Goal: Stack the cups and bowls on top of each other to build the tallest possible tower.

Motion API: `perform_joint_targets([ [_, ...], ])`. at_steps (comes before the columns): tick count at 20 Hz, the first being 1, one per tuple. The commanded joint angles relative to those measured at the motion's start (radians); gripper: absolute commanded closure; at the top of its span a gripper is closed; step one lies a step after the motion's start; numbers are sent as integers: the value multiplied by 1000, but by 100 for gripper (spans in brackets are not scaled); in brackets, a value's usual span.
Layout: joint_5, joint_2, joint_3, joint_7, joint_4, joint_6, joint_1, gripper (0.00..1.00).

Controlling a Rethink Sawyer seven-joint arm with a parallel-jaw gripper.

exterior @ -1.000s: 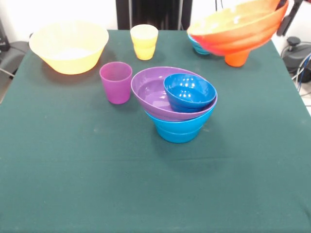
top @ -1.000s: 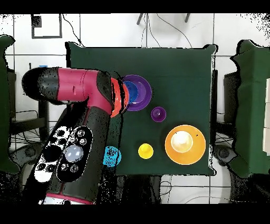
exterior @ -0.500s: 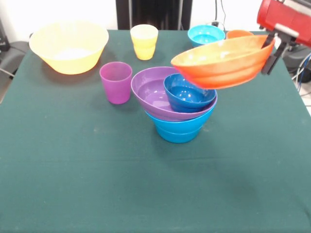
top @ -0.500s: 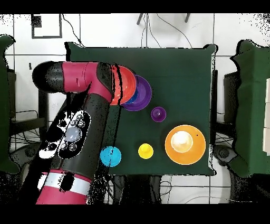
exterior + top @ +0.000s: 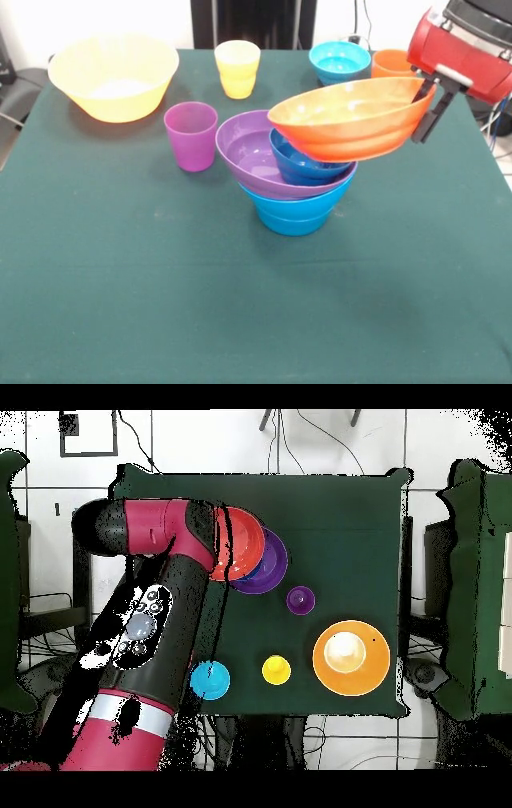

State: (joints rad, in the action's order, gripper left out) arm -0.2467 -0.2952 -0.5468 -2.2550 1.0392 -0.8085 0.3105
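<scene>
My gripper (image 5: 422, 106) is shut on the right rim of the wide orange bowl (image 5: 348, 120) and holds it tilted, just above the small dark blue bowl (image 5: 302, 166). That bowl sits in the tilted wide purple bowl (image 5: 246, 156), which rests on the mid-blue bowls (image 5: 294, 213); together they form the tower. In the overhead view the arm (image 5: 160, 624) covers part of the orange bowl (image 5: 243, 549), which covers part of the purple bowl (image 5: 272, 566). The purple cup (image 5: 190, 135) stands just left of the tower.
At the far side stand the large yellow bowl (image 5: 114, 77), the yellow cup (image 5: 237, 69), the small cyan bowl (image 5: 339, 61) and the orange cup (image 5: 391, 62). The green table (image 5: 240, 304) has its right edge close to the arm.
The gripper has carried the orange bowl from the far right corner leftward and down, so it now hangs over the tower. The cyan bowl and orange cup have come into sight.
</scene>
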Motion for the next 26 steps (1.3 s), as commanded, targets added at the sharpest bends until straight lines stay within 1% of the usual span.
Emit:
perform_joint_targets([
  [1,70,8,49,-32,33,-120,-16,100],
  [6,75,-1,44,-24,45,-153,-14,100],
  [13,79,18,40,-20,36,-204,-15,100],
  [18,82,40,40,-32,36,-183,-14,100],
  [26,79,91,33,-48,0,-138,-21,100],
])
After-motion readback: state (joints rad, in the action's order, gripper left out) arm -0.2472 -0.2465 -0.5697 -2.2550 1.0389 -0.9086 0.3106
